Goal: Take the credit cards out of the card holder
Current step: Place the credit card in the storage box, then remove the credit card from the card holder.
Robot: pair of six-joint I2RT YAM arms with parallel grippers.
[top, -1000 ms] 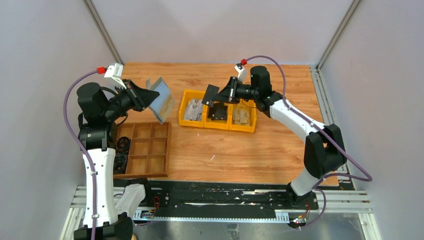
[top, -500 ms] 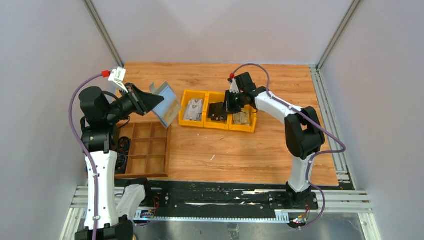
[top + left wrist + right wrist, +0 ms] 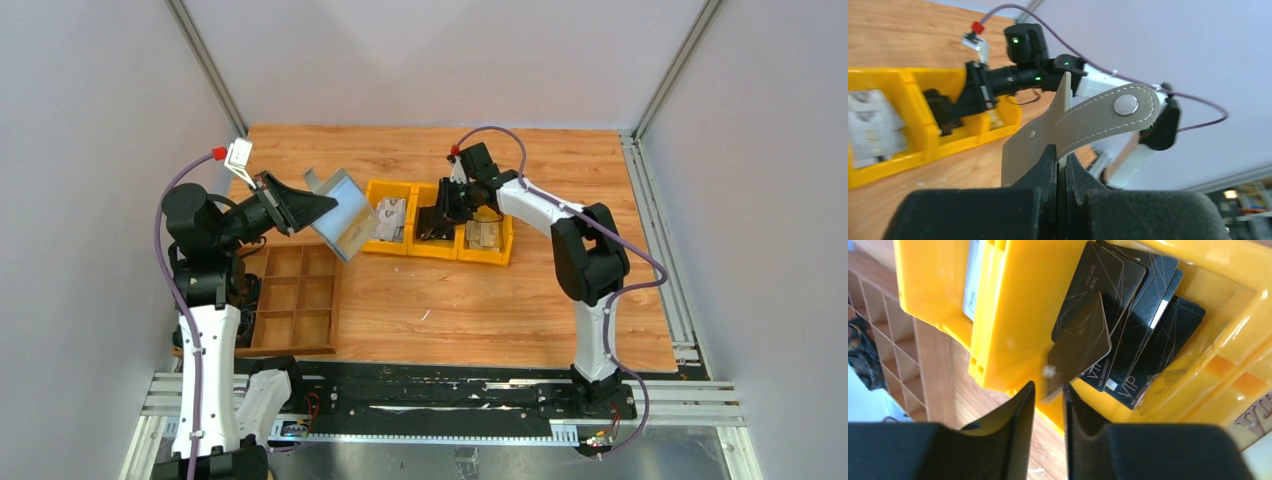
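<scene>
Pinching the card holder (image 3: 1030,147), left jaws press shut; right jaws, parted, flank a black card (image 3: 1080,347).

The left gripper (image 3: 1060,156) hides part of the card holder (image 3: 1024,152).

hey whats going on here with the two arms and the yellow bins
The left gripper is clamped on the grey card holder, holding it opened and off the table. The right gripper is down at the middle yellow bin, jaws slightly apart, with a black card loose at its fingertips, tipping onto the pile of black cards lying in that bin. It looks like a card drop-off.
</scene>
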